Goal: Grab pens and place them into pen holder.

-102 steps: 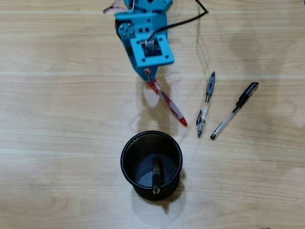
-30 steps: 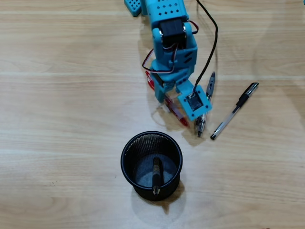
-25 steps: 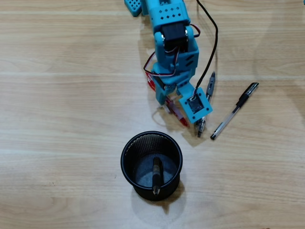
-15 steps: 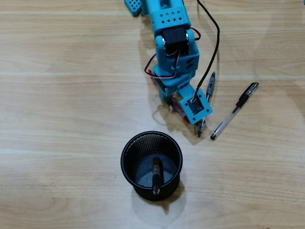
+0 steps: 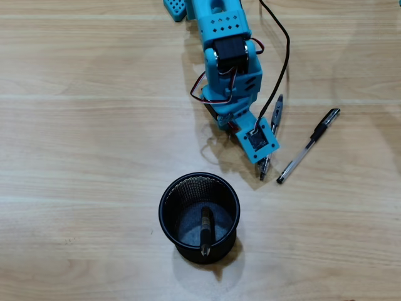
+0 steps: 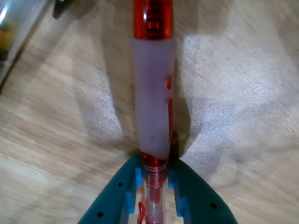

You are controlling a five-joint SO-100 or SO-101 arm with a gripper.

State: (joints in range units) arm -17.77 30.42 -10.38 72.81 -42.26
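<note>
Pale wood-grain boards form the bench (image 5: 75, 157), which fills the overhead view from edge to edge. Reaching down from the middle of the bench's far edge is the blue plastic arm (image 5: 229, 56), with a black cable (image 5: 283, 59) looping off its right side. Nearer the front edge, a little left of centre, stands the pen holder (image 5: 199, 216), a round black wire-mesh cup with a solid rim. One dark pen (image 5: 205, 233) already leans inside it, tip toward the front wall.

Right of the arm, the grey-clear pen (image 5: 274, 122) lies on the bench, partly hidden under the wrist camera block. Further right, well apart from the holder, the clear stick pen (image 5: 308, 145) with its black cap lies on a slant toward the right edge.

From above, the red pen is almost wholly covered by the arm, which hangs over the middle of the bench just beyond the holder. The wrist view shows it plainly: the red pen (image 6: 152, 79) runs straight up the frame, red barrel at the top, frosted pale grip below. The gripper (image 6: 153, 179) pinches the pen just below that grip, one blue finger pressed against each side. Wood shows under the pen, with soft shadows on both sides.
</note>
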